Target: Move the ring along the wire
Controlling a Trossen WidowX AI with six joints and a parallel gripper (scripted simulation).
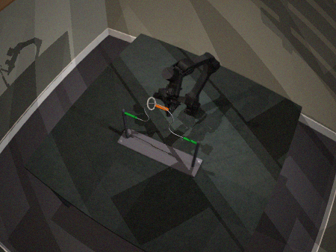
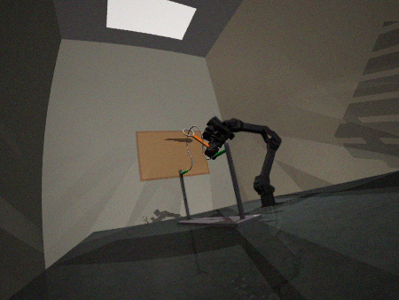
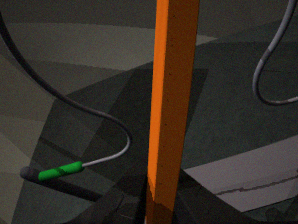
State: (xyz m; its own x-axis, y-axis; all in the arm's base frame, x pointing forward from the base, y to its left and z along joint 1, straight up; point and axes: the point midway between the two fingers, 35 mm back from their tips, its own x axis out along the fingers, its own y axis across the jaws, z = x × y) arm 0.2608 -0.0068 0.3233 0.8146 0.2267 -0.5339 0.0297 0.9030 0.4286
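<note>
The ring point(image 1: 147, 103) point(image 2: 183, 131) is a pale hoop near the top of the wire's arch, with the grey wire point(image 1: 142, 120) point(image 2: 191, 157) point(image 3: 115, 122) appearing to pass through it. Whether they touch is too small to tell. The orange handle point(image 1: 161, 107) point(image 2: 200, 140) point(image 3: 172, 90) slopes down from the ring to my gripper point(image 1: 169, 111) point(image 2: 210, 148) point(image 3: 153, 163), which is shut on its far end. The ring is out of the wrist view. One green part point(image 1: 131, 115) point(image 2: 183, 172) is beside the left post in the top view; the other point(image 1: 190, 140) point(image 2: 219, 153) is beside the right post.
The posts point(image 1: 125, 124) point(image 1: 195, 155) point(image 2: 184, 200) point(image 2: 235, 182) stand on a pale base point(image 1: 160, 150) point(image 2: 210, 221) point(image 3: 240, 175). The arm reaches in above the dark table point(image 1: 93, 171) from behind. In the wrist view, grey wire curves on both sides of the handle.
</note>
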